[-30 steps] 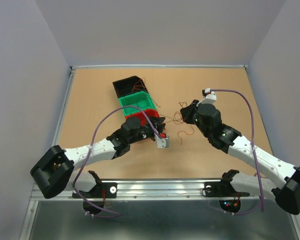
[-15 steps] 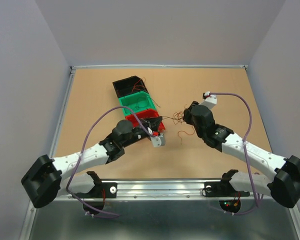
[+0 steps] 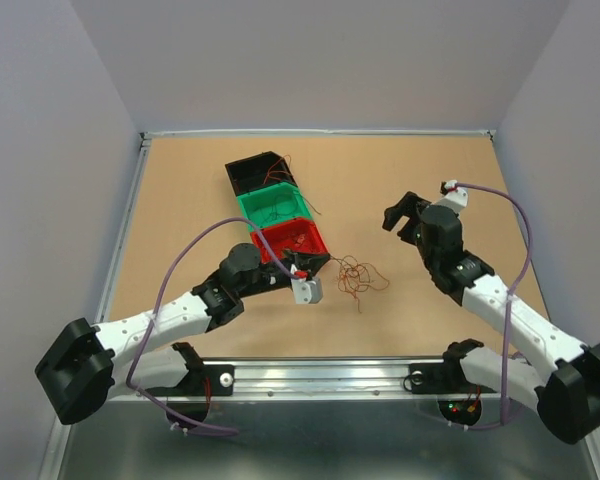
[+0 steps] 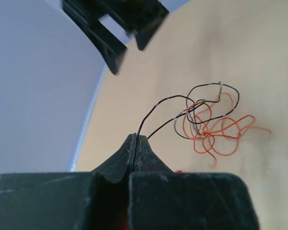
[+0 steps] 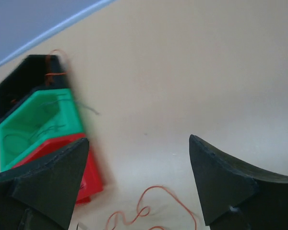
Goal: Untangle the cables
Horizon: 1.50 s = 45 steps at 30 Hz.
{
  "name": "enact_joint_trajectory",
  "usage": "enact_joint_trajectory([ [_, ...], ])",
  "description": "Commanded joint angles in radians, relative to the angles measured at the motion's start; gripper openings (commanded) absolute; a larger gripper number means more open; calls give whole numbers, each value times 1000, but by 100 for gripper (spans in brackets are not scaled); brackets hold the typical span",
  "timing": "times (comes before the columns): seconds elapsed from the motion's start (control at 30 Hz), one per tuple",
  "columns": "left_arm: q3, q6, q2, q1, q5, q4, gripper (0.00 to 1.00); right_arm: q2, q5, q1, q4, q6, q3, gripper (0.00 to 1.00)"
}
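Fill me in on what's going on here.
Two robot arms are working on a tangle of thin wires on the table. The left end effector is shut on one end of a black wire that runs into the tangle. The right end effector is open, holds nothing and hovers off to the tangle's right. A black bin, a green bin and a red bin sit in a row nearby, with a few wires at the black and green ones.
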Motion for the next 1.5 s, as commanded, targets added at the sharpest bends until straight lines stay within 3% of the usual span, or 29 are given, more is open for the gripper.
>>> enact_joint_trajectory([
  [0.0, 52, -49, 27, -3, 3, 0, 0, -160, -310, 9, 283, -192, -142, 91],
  [0.13, 78, -96, 40, 2, -54, 0, 0, -257, -643, 9, 488, -249, -231, 85],
  [0.33, 104, -135, 52, 20, -55, -19, 0, -134, -935, 22, 599, -278, -200, 86],
  [0.67, 132, -165, 51, 43, -64, -43, 0, -103, -993, 143, 665, -384, -210, 82],
  [1.17, 129, -219, -66, 79, 41, -57, 0, 74, -865, 184, 641, -451, -161, 62],
  [1.23, 137, -225, -86, 79, 66, -59, 0, 128, -836, 189, 647, -439, -147, 55],
  [1.37, 218, -254, -120, 79, 94, -86, 0, 156, -585, 189, 613, -372, -119, 36],
  [1.47, 354, -241, -130, 79, 51, -172, 0, 156, -391, 178, 549, -312, -119, 35],
])
